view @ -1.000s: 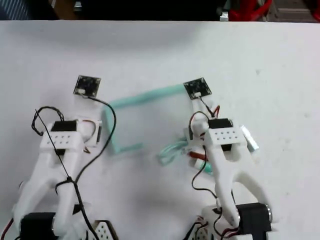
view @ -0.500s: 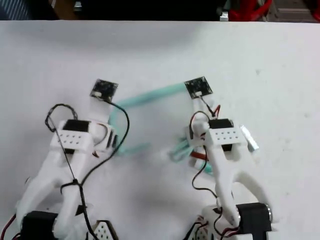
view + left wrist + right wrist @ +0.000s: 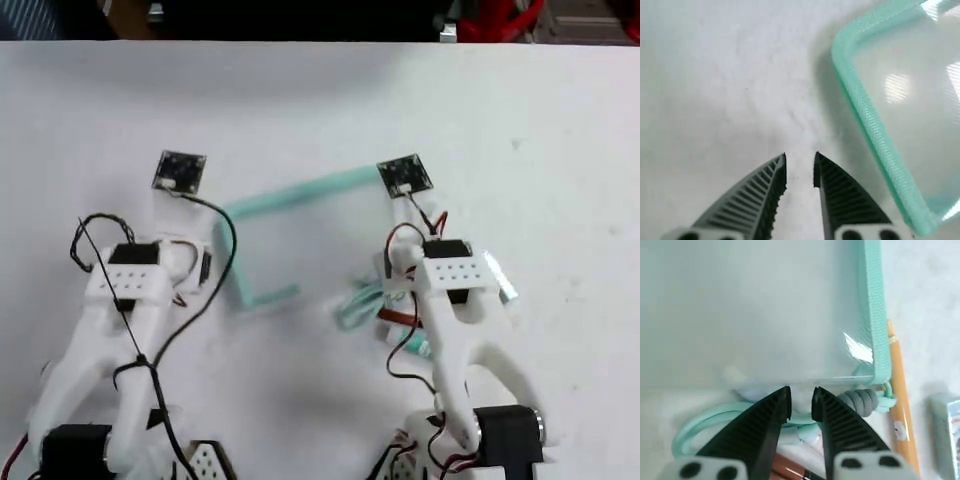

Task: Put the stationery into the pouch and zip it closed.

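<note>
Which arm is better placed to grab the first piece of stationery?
Right. The right claw hangs beside the orange pencil by the clear mint-edged pouch; the left claw is over bare white table.

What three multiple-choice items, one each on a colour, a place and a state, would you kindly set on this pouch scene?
1. The pouch has a border that is: A red; B mint green; C black.
2. The orange pencil lies: A inside the pouch; B in an arm's jaws; C on the table beside the pouch.
3. The left gripper holds: A nothing; B the pouch; C the pencil.
Answers: 1 B, the high view shows green edging; 2 C, it runs along the outside of the edge; 3 A, bare table shows between its jaws.
</note>
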Tool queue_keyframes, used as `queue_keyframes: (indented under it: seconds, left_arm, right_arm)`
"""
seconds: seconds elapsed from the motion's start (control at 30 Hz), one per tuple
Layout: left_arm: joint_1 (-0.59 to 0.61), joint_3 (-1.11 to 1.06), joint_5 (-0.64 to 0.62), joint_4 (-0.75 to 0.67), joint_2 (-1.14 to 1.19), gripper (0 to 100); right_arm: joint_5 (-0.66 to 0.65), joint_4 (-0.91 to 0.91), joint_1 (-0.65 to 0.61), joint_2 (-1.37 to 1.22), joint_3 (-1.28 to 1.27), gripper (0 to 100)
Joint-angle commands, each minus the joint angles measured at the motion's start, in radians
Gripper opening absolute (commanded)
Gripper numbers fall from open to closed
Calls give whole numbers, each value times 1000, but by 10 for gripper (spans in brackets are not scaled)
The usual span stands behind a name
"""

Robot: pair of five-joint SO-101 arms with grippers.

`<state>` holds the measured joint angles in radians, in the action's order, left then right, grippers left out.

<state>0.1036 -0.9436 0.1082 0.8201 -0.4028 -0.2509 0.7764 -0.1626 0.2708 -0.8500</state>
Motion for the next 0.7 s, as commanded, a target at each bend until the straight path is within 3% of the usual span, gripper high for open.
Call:
queue_keyframes:
  seconds: [0.0,0.2,0.33,0.53,0.67]
  left_arm:
    - [12,20,5,-8,-13,135]
    - [30,20,2,-26,-10,135]
    - [25,20,2,-28,-10,135]
    - [25,18,2,-26,-10,135]
    - [25,18,2,-26,-10,135]
  right_arm:
    - [3,-8,50,30,18,84]
    - [5,31,275,142,60,80]
    - [3,22,262,156,49,89]
    - [9,-42,208,154,49,229]
    - [5,-44,206,128,49,230]
